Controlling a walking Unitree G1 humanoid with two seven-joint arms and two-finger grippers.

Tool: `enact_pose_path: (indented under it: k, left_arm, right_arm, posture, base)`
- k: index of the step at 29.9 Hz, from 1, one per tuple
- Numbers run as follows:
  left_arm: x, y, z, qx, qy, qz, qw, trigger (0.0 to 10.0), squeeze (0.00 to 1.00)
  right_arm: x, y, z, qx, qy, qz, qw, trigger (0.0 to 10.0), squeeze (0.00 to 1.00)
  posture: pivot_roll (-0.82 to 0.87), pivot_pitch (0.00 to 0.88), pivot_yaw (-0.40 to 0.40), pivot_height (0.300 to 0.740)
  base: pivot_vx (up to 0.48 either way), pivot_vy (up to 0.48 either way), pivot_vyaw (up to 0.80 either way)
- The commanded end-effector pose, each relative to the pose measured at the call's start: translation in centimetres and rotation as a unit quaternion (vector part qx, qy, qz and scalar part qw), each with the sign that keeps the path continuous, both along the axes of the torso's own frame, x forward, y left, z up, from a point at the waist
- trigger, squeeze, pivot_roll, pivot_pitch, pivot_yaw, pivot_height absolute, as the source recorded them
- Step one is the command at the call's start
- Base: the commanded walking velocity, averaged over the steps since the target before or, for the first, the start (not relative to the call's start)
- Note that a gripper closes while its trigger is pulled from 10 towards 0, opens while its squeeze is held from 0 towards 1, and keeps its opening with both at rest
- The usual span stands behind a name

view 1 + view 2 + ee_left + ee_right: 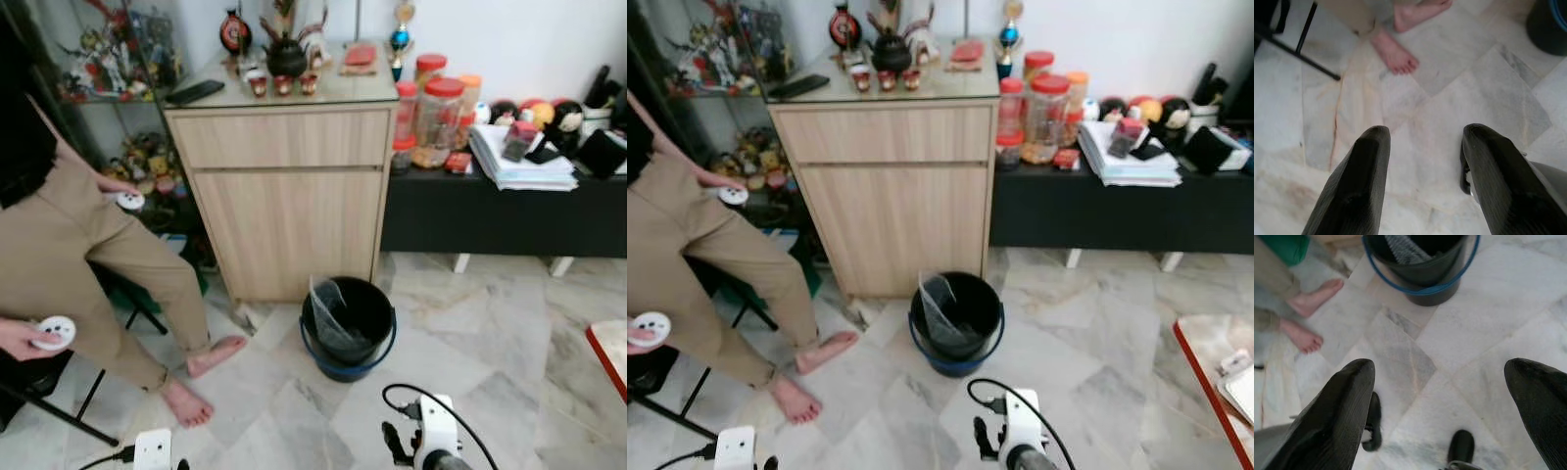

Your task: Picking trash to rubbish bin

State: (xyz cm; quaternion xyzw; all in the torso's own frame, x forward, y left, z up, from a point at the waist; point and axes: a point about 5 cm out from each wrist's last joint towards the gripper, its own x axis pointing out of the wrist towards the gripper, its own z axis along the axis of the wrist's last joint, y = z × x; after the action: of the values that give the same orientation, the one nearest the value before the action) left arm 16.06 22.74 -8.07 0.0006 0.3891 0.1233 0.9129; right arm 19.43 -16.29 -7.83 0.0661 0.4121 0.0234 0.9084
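Observation:
A black rubbish bin (364, 311) with a blue rim stands on the marble floor in front of the wooden cabinet. A crumpled clear plastic piece (331, 315) leans inside its left wall. My left gripper (1422, 137) is open over bare floor tiles, nothing between its fingers. My right gripper (1442, 369) is open wide, also holding nothing, with the bin (1425, 269) a short way ahead of it. My right wrist (434, 439) shows low in the eye views, just in front of the bin, and my left wrist (153, 450) at lower left.
A person sits at the left, bare feet (201, 377) on the floor, a white controller (54, 333) in each hand. Behind the bin stands a wooden cabinet (284, 196). A black bench (490, 211) carries jars and papers. A red-edged table corner (1215, 377) is at right.

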Motion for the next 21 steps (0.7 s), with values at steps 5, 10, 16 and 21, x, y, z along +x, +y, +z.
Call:
enact_pose_path:
  k: [5,10,16,21]
  left_arm:
    - [0.45,0.56,0.31,0.007,-0.004,0.003,1.0,10.0,0.0]
    - [0.54,0.63,0.37,0.008,-0.005,0.002,1.0,10.0,0.0]
    - [0.54,0.52,0.33,0.006,-0.005,0.001,1.0,10.0,0.0]
    - [0.45,0.28,0.17,0.006,0.007,-0.01,1.0,10.0,0.0]
  right_arm:
    - [0.25,0.31,0.09,0.006,-0.002,-0.008,1.0,10.0,0.0]
    - [0.2,0.28,0.07,0.006,0.0,-0.012,1.0,10.0,0.0]
    - [0.12,0.11,0.03,0.002,0.001,-0.015,1.0,10.0,0.0]
    - [0.2,-0.19,0.09,-0.008,-0.003,-0.021,1.0,10.0,0.0]
  posture:
    - [0.08,0.0,0.067,0.74]
    - [0.08,0.0,0.07,0.74]
    - [0.08,0.0,0.068,0.74]
    - [0.08,0.0,0.076,0.74]
  base:
    - [0.0,0.0,-0.77]
    - [0.0,0.0,-0.76]
    - [0.0,0.0,-0.76]
    - [0.0,0.0,-0.76]
